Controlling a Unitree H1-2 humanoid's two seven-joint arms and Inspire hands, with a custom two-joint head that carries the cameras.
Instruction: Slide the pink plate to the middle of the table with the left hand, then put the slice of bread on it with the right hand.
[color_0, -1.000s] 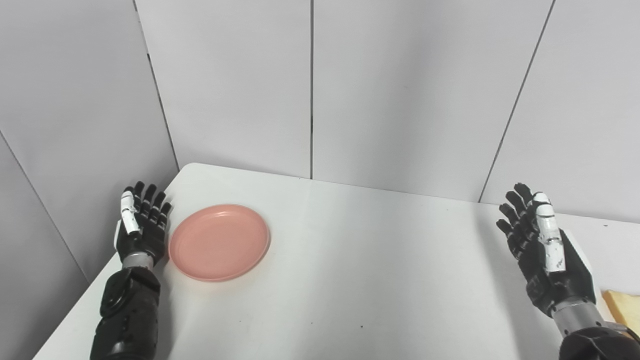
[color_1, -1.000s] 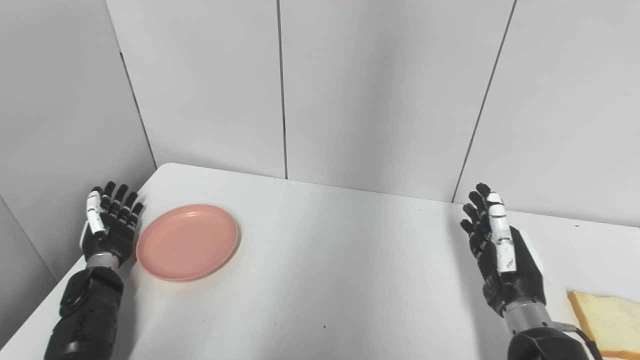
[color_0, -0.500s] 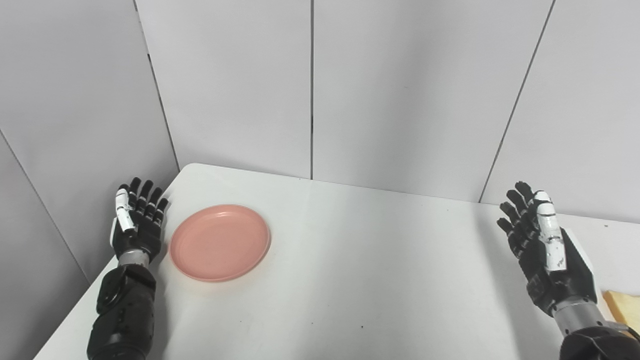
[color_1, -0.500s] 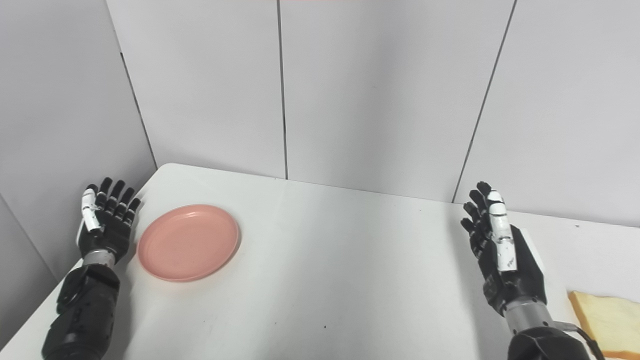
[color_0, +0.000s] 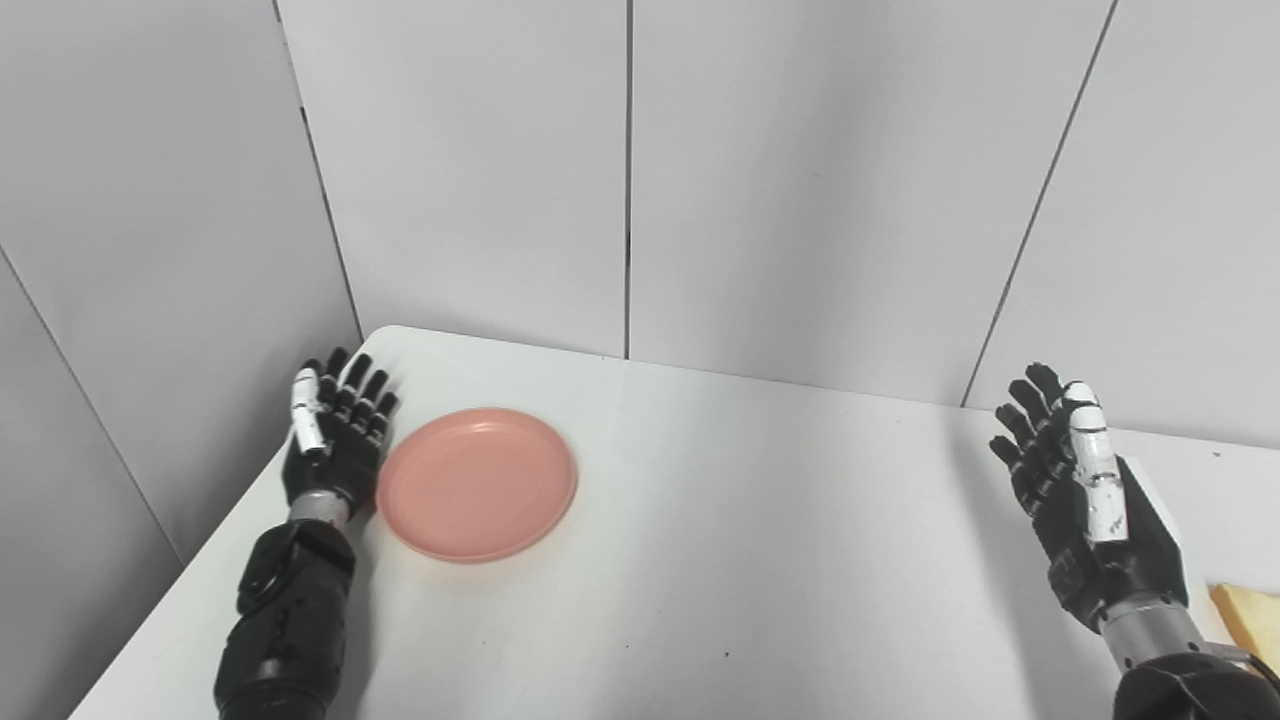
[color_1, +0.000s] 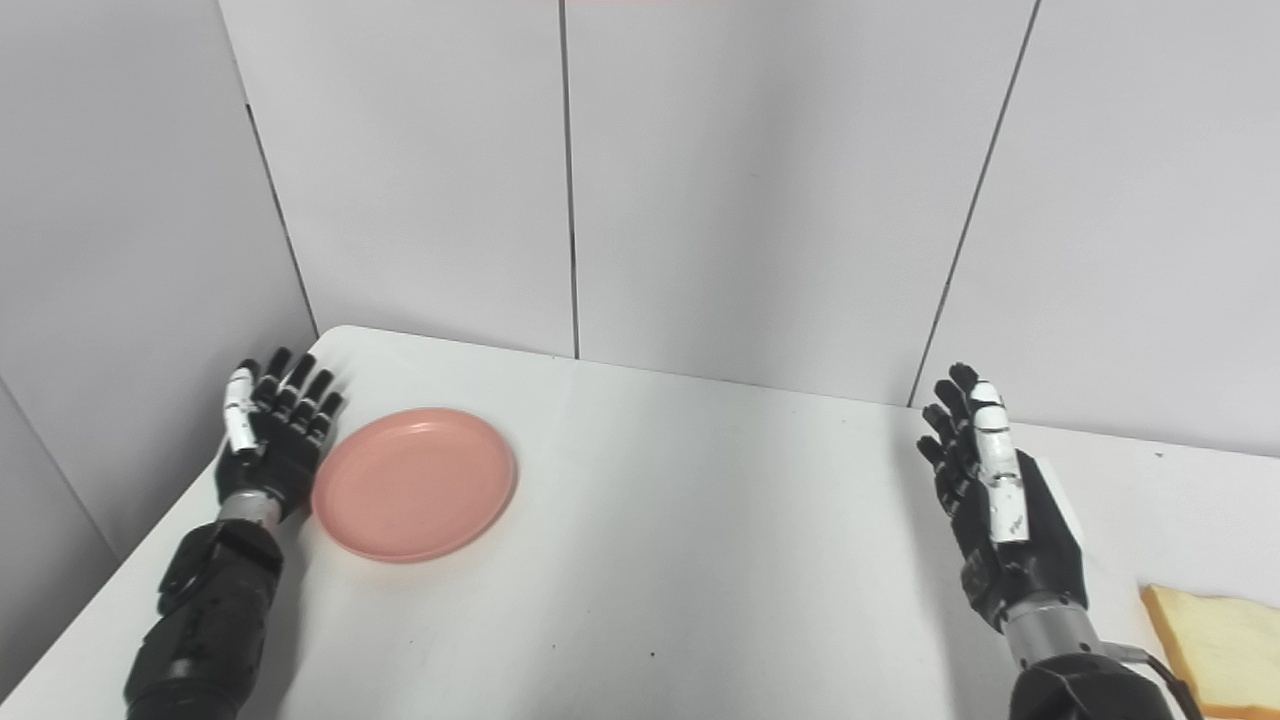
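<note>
- Most of the bench (color_0: 760, 560) lies bare to the plate's right, so we should push that way.
- The pink plate (color_0: 477, 483) sits far left, with our left hand (color_0: 335, 440) against its rim, fingers spread, holding nothing — keep the push low and steady.
- Our right hand (color_1: 1000, 505) waits open near the slice of bread (color_1: 1215, 645) at the right edge.

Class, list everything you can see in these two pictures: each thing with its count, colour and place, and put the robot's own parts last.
Plate: one, pink, on the left part of the table.
Slice of bread: one, pale with a tan crust, at the table's near right edge, partly cut off.
Table: one, white, fills the lower picture.
Wall panels: light grey, behind and to the left of the table.
Left hand: one, black and white, open, against the plate's left rim.
Right hand: one, black and white, open, raised, left of the bread.
</note>
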